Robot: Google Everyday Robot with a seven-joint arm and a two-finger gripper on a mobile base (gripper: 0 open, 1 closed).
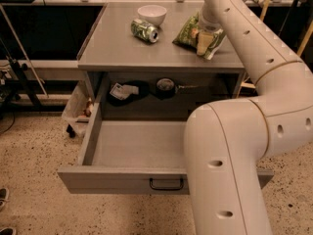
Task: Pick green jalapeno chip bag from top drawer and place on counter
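The green jalapeno chip bag [187, 32] lies on the right part of the counter [117, 50]. My gripper [204, 37] is right at the bag's right side, reaching down from the arm that arcs over the cabinet. The wrist hides part of the bag. The top drawer [137, 148] is pulled wide open below the counter and nothing shows inside it. Its black handle [167, 184] is on the front panel.
A small green soda can [145, 30] lies on its side and a white bowl [151, 14] stands behind it on the counter. Dark items [123, 91] sit in the recess behind the drawer. My arm's large elbow [230, 170] covers the drawer's right side. A speckled floor surrounds the cabinet.
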